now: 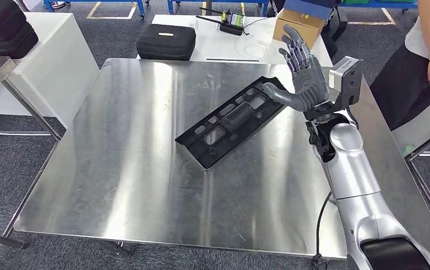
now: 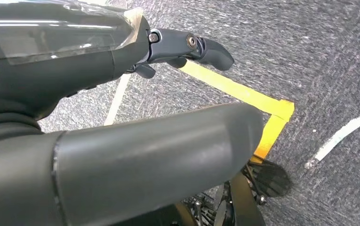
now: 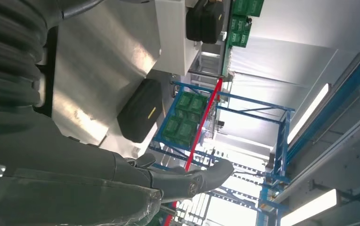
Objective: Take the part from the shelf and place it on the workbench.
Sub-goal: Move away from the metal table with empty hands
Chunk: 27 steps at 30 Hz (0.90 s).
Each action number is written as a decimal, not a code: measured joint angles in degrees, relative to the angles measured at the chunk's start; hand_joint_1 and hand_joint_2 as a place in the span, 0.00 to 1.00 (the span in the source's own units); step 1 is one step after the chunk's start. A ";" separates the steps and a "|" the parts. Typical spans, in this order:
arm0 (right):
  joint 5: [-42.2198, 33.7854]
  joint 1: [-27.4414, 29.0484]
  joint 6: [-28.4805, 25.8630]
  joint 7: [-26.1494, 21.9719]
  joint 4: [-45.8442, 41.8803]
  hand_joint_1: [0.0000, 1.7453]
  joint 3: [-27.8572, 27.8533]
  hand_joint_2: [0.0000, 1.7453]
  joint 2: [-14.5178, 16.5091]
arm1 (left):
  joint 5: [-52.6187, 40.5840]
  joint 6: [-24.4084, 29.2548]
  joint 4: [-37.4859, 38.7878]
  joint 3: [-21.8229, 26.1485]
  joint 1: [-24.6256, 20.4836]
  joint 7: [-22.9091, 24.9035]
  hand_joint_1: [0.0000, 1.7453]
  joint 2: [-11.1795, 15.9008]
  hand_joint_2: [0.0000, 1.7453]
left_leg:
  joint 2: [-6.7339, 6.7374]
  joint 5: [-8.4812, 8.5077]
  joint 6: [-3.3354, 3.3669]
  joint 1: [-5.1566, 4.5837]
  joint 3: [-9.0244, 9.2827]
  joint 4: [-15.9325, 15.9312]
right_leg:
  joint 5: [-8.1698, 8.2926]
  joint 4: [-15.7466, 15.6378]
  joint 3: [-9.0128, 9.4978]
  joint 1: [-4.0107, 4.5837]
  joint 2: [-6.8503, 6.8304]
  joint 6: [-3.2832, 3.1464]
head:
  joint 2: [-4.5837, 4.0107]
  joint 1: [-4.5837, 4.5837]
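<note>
Lying flat on the steel workbench (image 1: 117,169): black part (image 1: 232,121), a long slotted plastic panel, running diagonally from near the middle of the bench toward the far right.

Hovering over the part's far end: right hand (image 1: 302,76), fingers (image 1: 294,48) spreading upward and apart, gripping nothing. Thumb (image 1: 277,94) reaching down to the part's far corner (touching or just above, cannot tell). Silver right arm (image 1: 353,174) rising from the lower right edge over the bench's right side. Showing in the right wrist view: the same hand (image 3: 121,181) with a finger (image 3: 196,179) extending straight, nothing in it, the bench surface (image 3: 102,52) behind.

Hanging low over grey carpet (image 2: 319,56) in the left wrist view: left hand (image 2: 121,117). One dark finger (image 2: 192,47) sticking out, thick thumb in the foreground, nothing visible inside; open or curled, cannot tell, too much hiding behind the hand's own bulk. Yellow floor tape (image 2: 262,106) crossing the carpet beneath.

Sitting beyond the bench on a white table (image 1: 223,48): black case (image 1: 166,40), cardboard box (image 1: 297,25), small dark device (image 1: 232,23) with cables. Resting on a second white table (image 1: 60,62) at far left: another black case (image 1: 1,28).

Standing at the right edge beside the bench: a person (image 1: 426,56), one hand hanging down (well apart from the part).
</note>
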 joint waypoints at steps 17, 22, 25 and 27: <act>1.59 -0.36 -0.74 -0.32 1.10 0.00 0.81 1.00 1.21 | -0.10 -0.26 -0.04 0.52 -0.34 -0.10 0.00 0.05 0.00 | 0.37 -5.80 1.25 -0.12 6.25 -0.78 | 5.06 0.61 -6.58 0.46 -0.69 -0.59 | -0.01 0.10; 1.63 -0.48 -0.78 -0.42 1.65 0.00 0.95 1.00 1.15 | -0.10 -0.06 -0.07 0.57 -0.39 -0.10 0.00 -0.08 0.00 | 0.62 -2.59 2.10 -0.05 2.88 -1.09 | -4.06 15.74 -11.19 0.53 -0.73 -1.14 | -0.01 0.18; 1.63 -0.46 -0.79 -0.42 1.90 0.00 1.10 1.00 1.18 | -0.10 -0.05 -0.07 0.59 -0.38 -0.10 0.00 -0.12 0.00 | 0.65 -0.97 1.79 -0.05 0.93 -0.99 | -2.28 11.04 -5.65 0.51 -0.75 0.15 | 0.00 0.18; 1.62 -0.71 -0.80 -0.44 1.92 0.00 1.22 1.00 1.26 | -0.10 -0.05 -0.09 0.60 -0.40 -0.10 0.00 -0.16 0.00 | 0.60 -0.09 1.28 -0.18 0.10 -0.81 | -1.59 2.58 0.42 0.72 -0.71 0.02 | 0.01 0.12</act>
